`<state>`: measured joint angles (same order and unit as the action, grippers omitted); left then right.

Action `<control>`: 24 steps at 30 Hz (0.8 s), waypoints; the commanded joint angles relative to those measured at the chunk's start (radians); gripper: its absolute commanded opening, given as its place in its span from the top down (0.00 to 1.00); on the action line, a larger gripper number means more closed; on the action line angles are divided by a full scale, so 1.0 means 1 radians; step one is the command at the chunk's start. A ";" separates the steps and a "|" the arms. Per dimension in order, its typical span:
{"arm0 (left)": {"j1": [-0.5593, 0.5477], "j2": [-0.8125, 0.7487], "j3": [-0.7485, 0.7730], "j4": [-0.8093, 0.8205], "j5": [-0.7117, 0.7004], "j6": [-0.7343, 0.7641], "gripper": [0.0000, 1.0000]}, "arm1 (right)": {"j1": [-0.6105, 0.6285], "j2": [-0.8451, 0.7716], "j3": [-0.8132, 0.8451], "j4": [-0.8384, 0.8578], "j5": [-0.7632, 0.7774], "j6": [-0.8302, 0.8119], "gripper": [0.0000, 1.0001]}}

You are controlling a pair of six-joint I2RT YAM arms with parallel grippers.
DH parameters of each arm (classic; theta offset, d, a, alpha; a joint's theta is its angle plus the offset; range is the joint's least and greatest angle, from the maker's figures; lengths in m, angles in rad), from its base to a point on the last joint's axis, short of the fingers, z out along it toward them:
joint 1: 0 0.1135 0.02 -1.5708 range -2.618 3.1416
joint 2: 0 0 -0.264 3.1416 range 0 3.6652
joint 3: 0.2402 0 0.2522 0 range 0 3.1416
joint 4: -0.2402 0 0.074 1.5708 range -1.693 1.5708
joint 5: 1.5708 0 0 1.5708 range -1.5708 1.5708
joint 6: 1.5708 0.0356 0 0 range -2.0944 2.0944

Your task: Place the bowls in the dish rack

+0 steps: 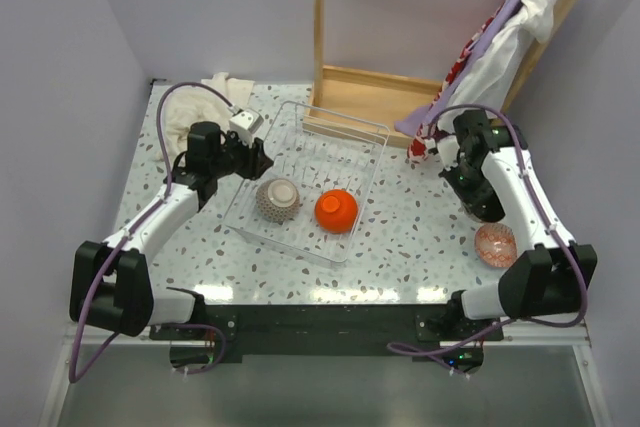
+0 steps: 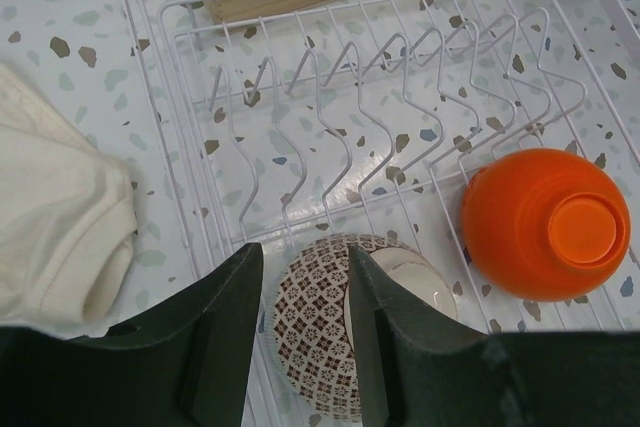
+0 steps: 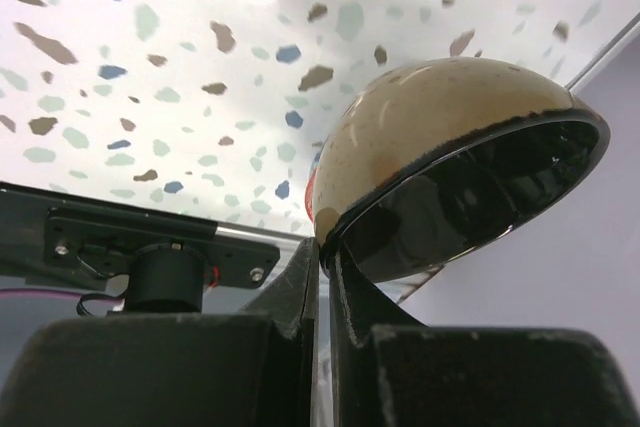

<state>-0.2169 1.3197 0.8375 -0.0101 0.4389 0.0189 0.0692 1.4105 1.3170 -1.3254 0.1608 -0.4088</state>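
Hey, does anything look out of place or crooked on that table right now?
The dish rack sits skewed on the table. Both bowls in it, the patterned bowl and the orange bowl, lie upside down instead of standing between the prongs. A crumpled cloth lies beside it.

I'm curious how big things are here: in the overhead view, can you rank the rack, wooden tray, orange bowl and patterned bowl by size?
1. rack
2. wooden tray
3. orange bowl and patterned bowl: they look about alike, so I won't rank them.
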 commanded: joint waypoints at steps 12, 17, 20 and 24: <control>0.011 0.048 0.069 -0.091 -0.038 0.102 0.56 | 0.204 -0.143 -0.137 -0.161 -0.205 -0.085 1.00; 0.011 0.082 0.090 -0.120 -0.060 0.116 0.57 | 0.316 -0.160 -0.180 -0.106 -0.283 -0.078 1.00; 0.013 0.092 0.124 -0.140 -0.055 0.112 0.58 | 0.377 -0.179 -0.182 -0.087 -0.362 -0.085 1.00; 0.011 0.098 0.205 -0.177 -0.023 0.125 0.58 | 0.411 -0.177 -0.105 -0.092 -0.426 -0.097 1.00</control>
<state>-0.2157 1.4189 0.9344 -0.1726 0.3897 0.1081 0.4583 1.2629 1.1263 -1.3418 -0.1574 -0.4808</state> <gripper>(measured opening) 0.419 0.028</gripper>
